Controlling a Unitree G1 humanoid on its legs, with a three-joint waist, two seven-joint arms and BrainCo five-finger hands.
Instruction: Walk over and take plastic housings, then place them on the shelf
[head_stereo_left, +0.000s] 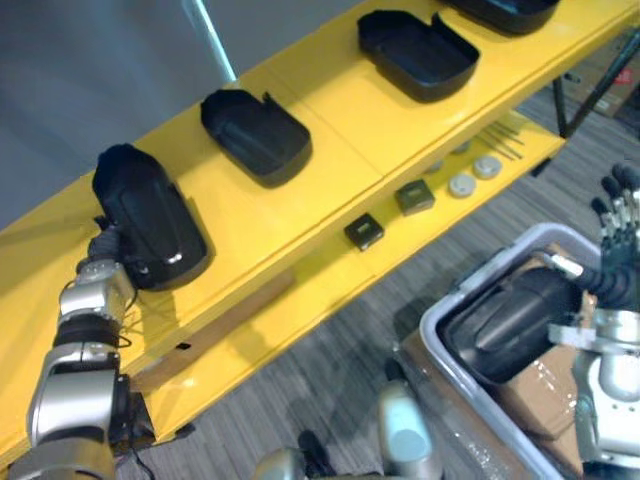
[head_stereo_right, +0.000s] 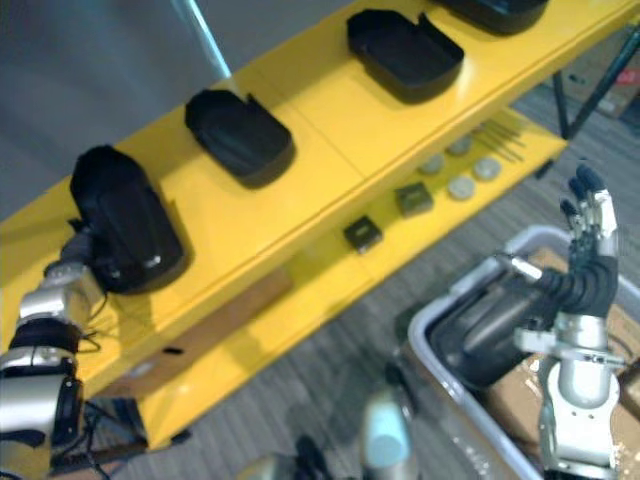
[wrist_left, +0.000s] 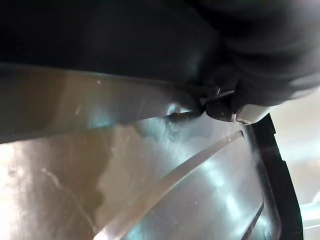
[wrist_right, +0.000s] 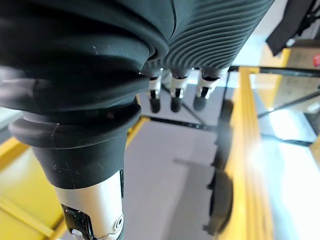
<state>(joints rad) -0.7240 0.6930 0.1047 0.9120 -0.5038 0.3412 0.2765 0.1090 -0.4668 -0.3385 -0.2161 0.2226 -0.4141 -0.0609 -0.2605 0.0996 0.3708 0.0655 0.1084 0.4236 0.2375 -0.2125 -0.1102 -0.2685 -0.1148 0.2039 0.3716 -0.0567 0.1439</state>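
Housing (head_stereo_left: 145, 215) lies at the left end of the shelf (head_stereo_left: 330, 120), close to its near edge, left hand (head_stereo_left: 103, 248) against it, grip not tellable, right hand (head_stereo_left: 615, 240) straight-fingered over the bin (head_stereo_left: 432, 335); a dragging withdrawal could pull the housing off the edge.

Four glossy black plastic housings (head_stereo_left: 257, 135) on the yellow upper shelf (head_stereo_left: 350, 110), one more in the grey bin (head_stereo_left: 432, 322) — two small dark square blocks (head_stereo_left: 364, 232), four grey round discs (head_stereo_left: 461, 185).

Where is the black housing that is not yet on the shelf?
The housing lies in the grey bin at the left eye view's lower right, beside the right hand.
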